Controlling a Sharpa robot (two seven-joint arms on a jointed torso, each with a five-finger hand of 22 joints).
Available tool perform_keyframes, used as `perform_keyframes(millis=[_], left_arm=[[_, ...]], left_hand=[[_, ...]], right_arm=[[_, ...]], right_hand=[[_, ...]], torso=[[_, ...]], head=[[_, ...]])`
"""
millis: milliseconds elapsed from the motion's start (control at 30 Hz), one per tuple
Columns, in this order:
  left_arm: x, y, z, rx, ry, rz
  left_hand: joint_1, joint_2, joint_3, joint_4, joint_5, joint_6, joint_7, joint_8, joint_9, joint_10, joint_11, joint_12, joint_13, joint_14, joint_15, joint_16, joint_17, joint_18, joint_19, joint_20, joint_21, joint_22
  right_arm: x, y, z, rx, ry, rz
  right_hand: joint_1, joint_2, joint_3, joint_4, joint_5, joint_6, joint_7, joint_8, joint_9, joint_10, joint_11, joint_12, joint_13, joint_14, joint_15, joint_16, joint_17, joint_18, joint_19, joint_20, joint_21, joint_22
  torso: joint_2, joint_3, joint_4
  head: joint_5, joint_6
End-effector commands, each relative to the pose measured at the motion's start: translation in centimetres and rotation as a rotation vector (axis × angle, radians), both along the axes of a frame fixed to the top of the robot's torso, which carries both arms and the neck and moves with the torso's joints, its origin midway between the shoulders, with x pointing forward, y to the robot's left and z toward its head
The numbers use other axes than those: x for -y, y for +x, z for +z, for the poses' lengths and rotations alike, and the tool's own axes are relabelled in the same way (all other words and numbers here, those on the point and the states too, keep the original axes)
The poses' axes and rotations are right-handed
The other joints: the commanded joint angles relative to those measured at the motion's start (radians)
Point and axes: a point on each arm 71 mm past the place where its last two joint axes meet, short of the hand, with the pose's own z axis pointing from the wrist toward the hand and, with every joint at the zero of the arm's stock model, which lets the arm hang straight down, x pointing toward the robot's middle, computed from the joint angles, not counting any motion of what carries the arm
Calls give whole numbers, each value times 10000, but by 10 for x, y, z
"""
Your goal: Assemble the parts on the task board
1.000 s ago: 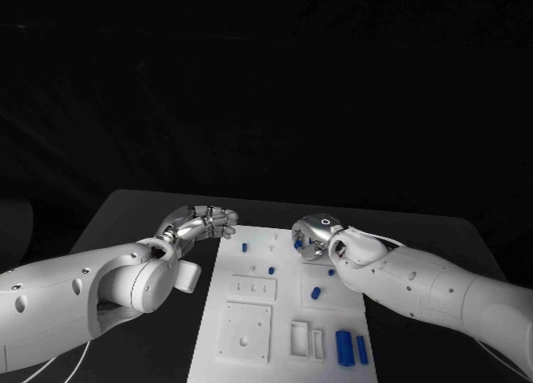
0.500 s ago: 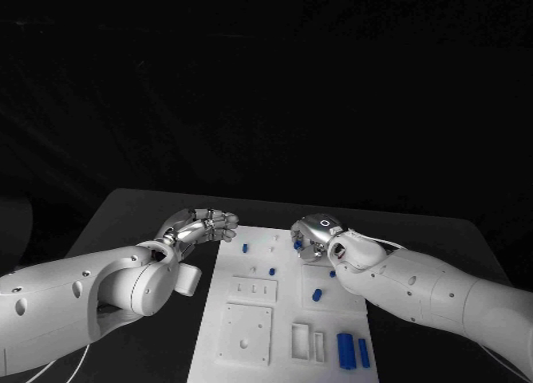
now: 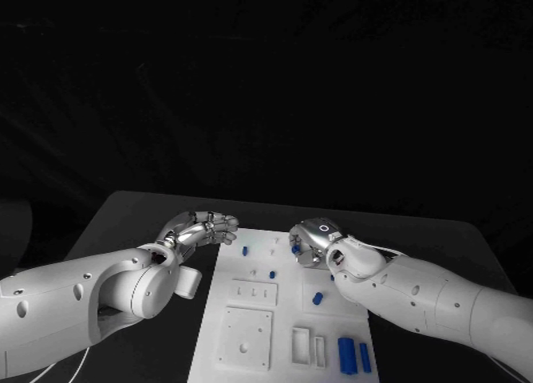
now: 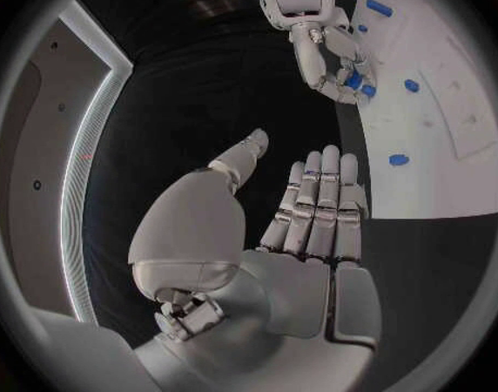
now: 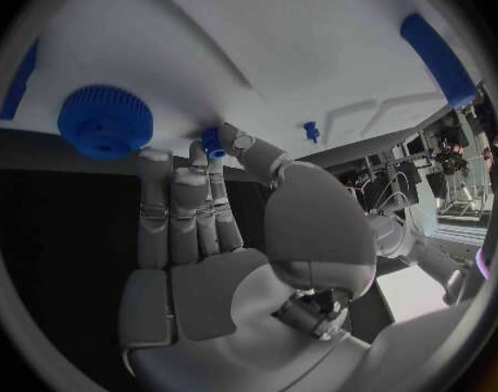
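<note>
A white task board point(image 3: 250, 319) lies in the middle of a black worktop point(image 3: 128, 215), and everything here is placed against that board. The left robot hand point(image 3: 203, 227) hovers just beside the board's far left corner, over the dark worktop; its fingers lie straight and close side by side, the thumb apart, and it holds nothing. The right robot hand point(image 3: 313, 243) sits over the far right part of the board, fingers pointing down at its surface, and it pinches a small blue peg point(image 5: 212, 141) between the thumb and fingertips, right at the board's edge. Beside that peg on the board stands a round blue toothed knob point(image 5: 105, 120). Other blue parts are scattered on the board: a small one near the far left point(image 3: 245, 250), one toward the middle point(image 3: 272, 274), one further to the right point(image 3: 317, 298), and two long blue bars point(image 3: 353, 354) lying side by side at the near right corner.
</note>
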Motion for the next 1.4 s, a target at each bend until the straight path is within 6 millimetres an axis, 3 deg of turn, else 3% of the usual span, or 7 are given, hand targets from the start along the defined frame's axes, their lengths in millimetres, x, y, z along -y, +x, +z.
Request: perform_keyframes(millis=[33,567,1400], left_arm=[[1,0,2,93,-20,-122],[4,1,3,110,-20,-152],[10,3,5,169,-17,-238]], left_hand=[[-113,3,-17,-61,33,57,43,-35,-10,17,22,-45,-10,8,39,-64,-15,145,42,46,-35,197],[-121,-1,2,-81,34,61,44,-37,-18,19,25,-55,-10,6,42,-73,-17,145,38,48,-37,199],[-126,-2,28,-109,34,69,42,-37,-26,24,25,-67,-9,6,44,-82,-18,146,35,51,-40,201]], right_arm=[[-3,0,6,396,-60,-109],[-26,-2,11,902,-70,10],[-44,1,22,1468,-33,34]], right_hand=[[8,35,67,-11,23,58,2,73,155,425,39,18,22,-151,-249,42,-13,703,81,-104,70,219],[35,-11,110,-1,23,113,-19,77,176,468,26,0,46,-151,-262,78,-28,703,85,-123,128,217],[76,-72,173,30,23,160,-36,70,194,507,17,-32,67,-152,-270,116,-49,703,83,-141,190,214]], torso=[[18,-6,2],[66,-20,9],[92,-36,-8]], head=[[-1,52],[21,175],[94,218]])
